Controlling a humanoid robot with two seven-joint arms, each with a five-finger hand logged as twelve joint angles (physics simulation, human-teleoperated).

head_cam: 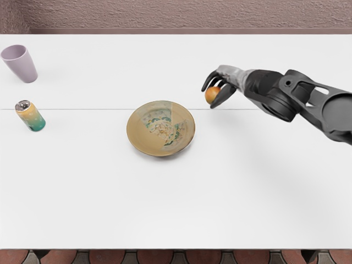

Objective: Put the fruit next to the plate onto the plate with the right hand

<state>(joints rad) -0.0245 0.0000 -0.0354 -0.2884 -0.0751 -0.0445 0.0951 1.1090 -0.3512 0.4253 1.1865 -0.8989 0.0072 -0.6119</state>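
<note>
**Mia:** Where is the fruit (212, 94) sitting?

**Tom:** It is sitting near the plate (132, 127), off its far right rim. That is a bit right of the middle of the white surface (176, 209), closer to the far edge than the near edge. It is not lying on the plate.

**Mia:** Which way is it pointing?

**Tom:** I cannot tell. It is looking round and orange, like a little ball, so no side is looking longer than another. Its top and bottom are too small to make out.

**Mia:** What is the right hand (225, 81) doing?

**Tom:** It is reaching in from the right edge and curling around the fruit. The dark fingers (224, 97) are wrapping over its top and right side. One more finger is bending down on its left.

**Mia:** Is anything hiding?

**Tom:** Yes. The fingers are covering part of the fruit, so only its front is showing. I cannot tell if it is touching the surface or hanging just above it. The arm (297, 99) is getting cut off at the right side of the picture.

**Mia:** What else is standing there?

**Tom:** A pale purple cup (20, 63) is standing near the far left corner. A small can (30, 116) is standing by the left edge, nearer to us than the cup and well apart from the plate.
</note>
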